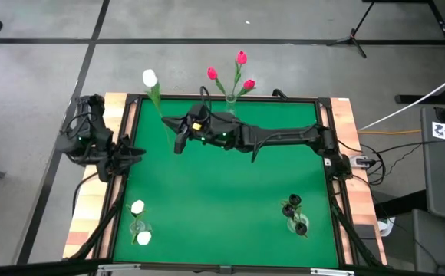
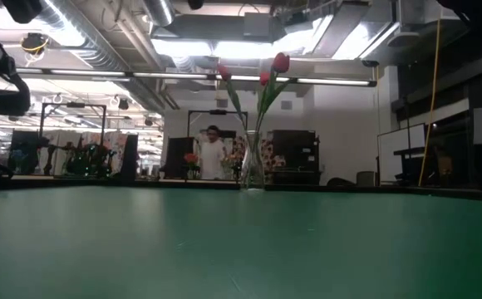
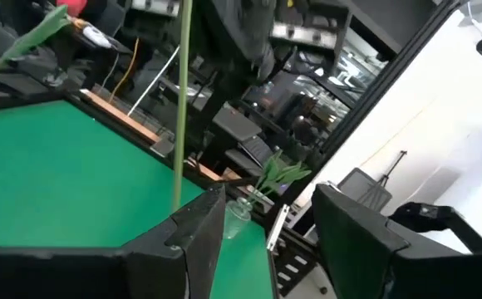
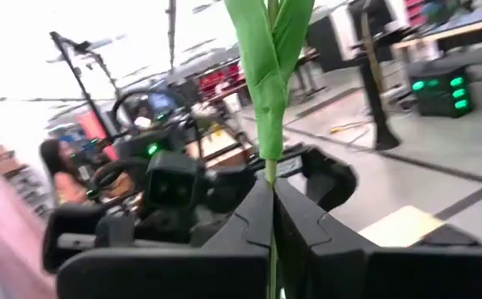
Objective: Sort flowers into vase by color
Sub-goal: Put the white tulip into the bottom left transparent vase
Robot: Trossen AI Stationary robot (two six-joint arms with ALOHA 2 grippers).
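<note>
we see a white tulip [image 1: 149, 77] — small pale bud, thin green stem, two long leaves — pinched at its stem by our right gripper [image 1: 179, 142], fingers closed on it, above the green mat's [image 1: 222, 192] far left part. the stem runs from the gripper toward the far edge, bud out past the frame. our left gripper [image 1: 134, 151] waits at the left edge, fingers apart and empty. the mat's middle lies open between the three vases.

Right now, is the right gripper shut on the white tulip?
Yes. The right gripper is shut on the white tulip's stem; its fingers meet around it.
</note>
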